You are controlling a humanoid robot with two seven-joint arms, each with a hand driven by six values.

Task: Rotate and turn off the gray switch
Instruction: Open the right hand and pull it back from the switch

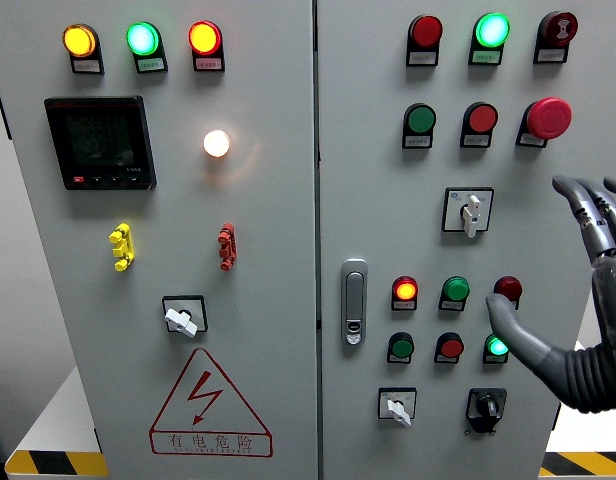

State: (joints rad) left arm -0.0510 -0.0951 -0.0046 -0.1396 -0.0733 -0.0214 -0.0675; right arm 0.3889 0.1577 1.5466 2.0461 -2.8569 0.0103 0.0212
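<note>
Gray switch (471, 212): right door, center right of frame, on a square white plate; lever points down, tilted slightly.
Right hand (578, 275): enters from right edge, fingers spread wide, holding nothing; just right of the switch, not touching it.
Fingers (586, 205): upper ones point up-left, level with the switch.
Thumb (506, 320): lower, tip near the dark red button (507, 288) and lit green button (497, 347).
Mushroom button (548, 117): red, above the hand, upper right.
Other rotary switches: white one (396, 407) and black one (484, 405) at lower right; white one (182, 319) on left door.
Handle (355, 301): center, at right door's left edge.
Left door: meter (99, 142) upper left, lit white lamp (216, 143) beside it, warning triangle (209, 402) at bottom.
</note>
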